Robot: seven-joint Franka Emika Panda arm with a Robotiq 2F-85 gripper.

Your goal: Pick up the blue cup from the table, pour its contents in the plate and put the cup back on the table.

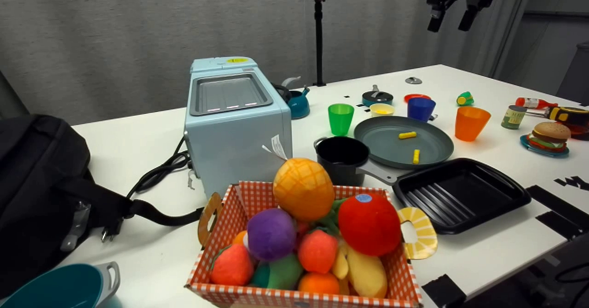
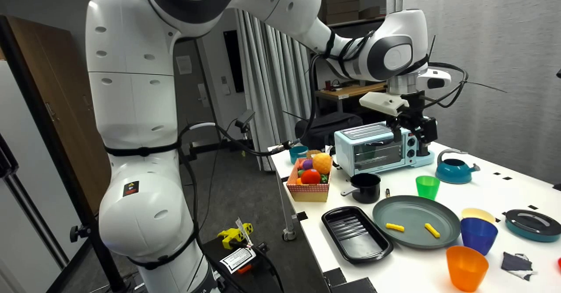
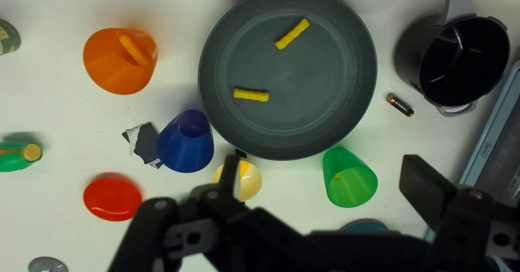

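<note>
The dark blue cup (image 3: 185, 148) stands upright on the white table (image 3: 101, 113), right beside the plate's rim; it shows in both exterior views (image 1: 420, 109) (image 2: 478, 235). No yellow piece shows in the part of its inside that I see. The large dark grey plate (image 3: 308, 101) also shows in both exterior views (image 1: 382, 143) (image 2: 420, 216). Two yellow pieces (image 3: 292, 33) (image 3: 251, 95) lie apart on it. My gripper (image 3: 321, 164) is open and empty, high above the table; both exterior views show it (image 1: 450, 26) (image 2: 410, 142). The cup is outside the jaws, beyond the left finger in the wrist view.
An orange cup (image 3: 118, 68) with a piece inside, a green cup (image 3: 349, 182) and a yellow bowl (image 3: 250, 184) stand around the plate. A black pot (image 3: 410, 56), a black tray (image 2: 357, 236), a fruit basket (image 2: 309, 193) and a toaster oven (image 2: 350, 153) are nearby.
</note>
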